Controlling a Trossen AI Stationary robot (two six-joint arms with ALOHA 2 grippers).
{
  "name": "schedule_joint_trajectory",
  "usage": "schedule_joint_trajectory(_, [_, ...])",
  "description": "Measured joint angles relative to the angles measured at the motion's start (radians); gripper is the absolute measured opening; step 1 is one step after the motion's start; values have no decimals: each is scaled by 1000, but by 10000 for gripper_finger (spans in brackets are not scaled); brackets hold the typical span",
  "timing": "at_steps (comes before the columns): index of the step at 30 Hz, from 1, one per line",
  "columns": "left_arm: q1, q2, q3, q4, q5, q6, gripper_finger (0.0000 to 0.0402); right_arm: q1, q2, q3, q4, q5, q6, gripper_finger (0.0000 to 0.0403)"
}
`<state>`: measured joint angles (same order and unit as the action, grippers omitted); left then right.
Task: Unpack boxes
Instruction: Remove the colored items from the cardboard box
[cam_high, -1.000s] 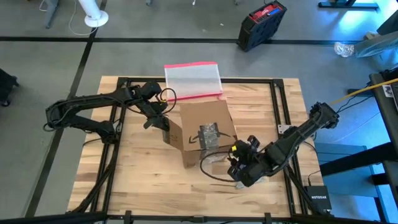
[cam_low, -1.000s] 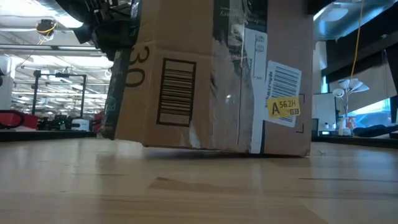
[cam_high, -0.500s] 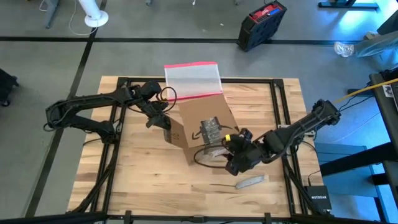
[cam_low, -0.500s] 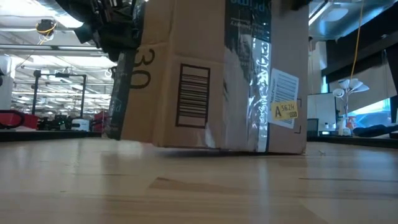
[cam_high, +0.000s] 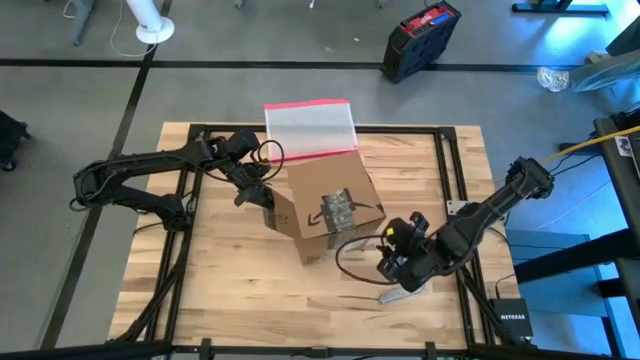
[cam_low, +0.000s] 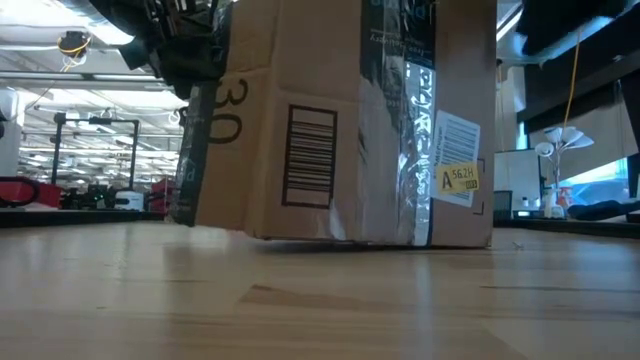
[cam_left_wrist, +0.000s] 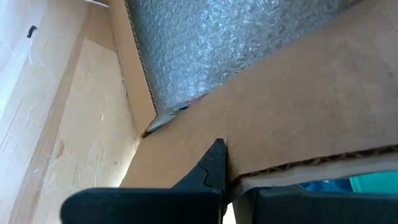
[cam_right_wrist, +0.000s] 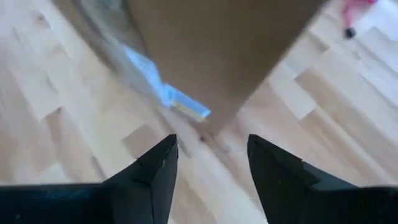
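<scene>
- Hidden in the low view: all that lies behind the cardboard box (cam_low: 340, 120), which fills most of the picture (barcode print, black tape strip and a yellow label on its near face); box top cut off by the picture's upper edge.
- Barely readable in the left wrist view: both dark fingers (cam_left_wrist: 211, 165) of the left gripper (cam_high: 262, 197), against a cardboard flap, with silvery bubble wrap (cam_left_wrist: 211, 43) packed inside the box beyond it.
- Clamped on the box's edge, by that flap seated between the fingers; in the high view, at the box's left side, toward the bench's left edge.
- Box itself near the middle of the bench (cam_high: 200, 290), turned askew to its edges, a strip of shiny tape showing across its top.
- Blurred in the right wrist view: a corner of the box and a pale strip of tape, too smeared to read.
- Right gripper (cam_high: 395, 265) near the bench's front right, just beside the box's corner and clear of it, fingers (cam_right_wrist: 155, 171) spread apart with nothing between.
- Small grey object (cam_high: 397, 296) on the wood just beside that gripper, kind unclear.
- Clear pouch with a pink-red edge (cam_high: 310, 127) overhanging the bench's far edge.
- Pale wooden plank surface, black frame rails over it.
- Grey floor around; black and red case (cam_high: 420, 38) beyond the far edge (well apart from the bench).
</scene>
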<state>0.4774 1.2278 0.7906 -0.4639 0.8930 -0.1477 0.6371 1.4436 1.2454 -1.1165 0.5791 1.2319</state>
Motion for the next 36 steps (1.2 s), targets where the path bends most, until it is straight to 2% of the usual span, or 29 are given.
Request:
schedule_joint_trajectory(6, [0,0,0,-32,0,7,0,-67,-2,-73,53,83,-29,186])
schedule_joint_trajectory(11, [0,0,0,-54,2,10,0,-115,-16,-107,237,65,-193,186])
schedule_joint_trajectory(16, [0,0,-2,-60,1,15,0,-129,-19,-110,294,53,-271,186])
schedule_joint_trajectory(24, [0,0,-2,-57,-8,-21,0,-126,-97,-106,356,-14,-292,186])
schedule_joint_trajectory(27, [-8,0,-2,-52,-9,-54,0,-126,-118,-60,355,-40,-328,182])
schedule_joint_trajectory(36, [-103,-1,64,-56,5,-127,0,-126,-139,83,311,-180,-376,123])
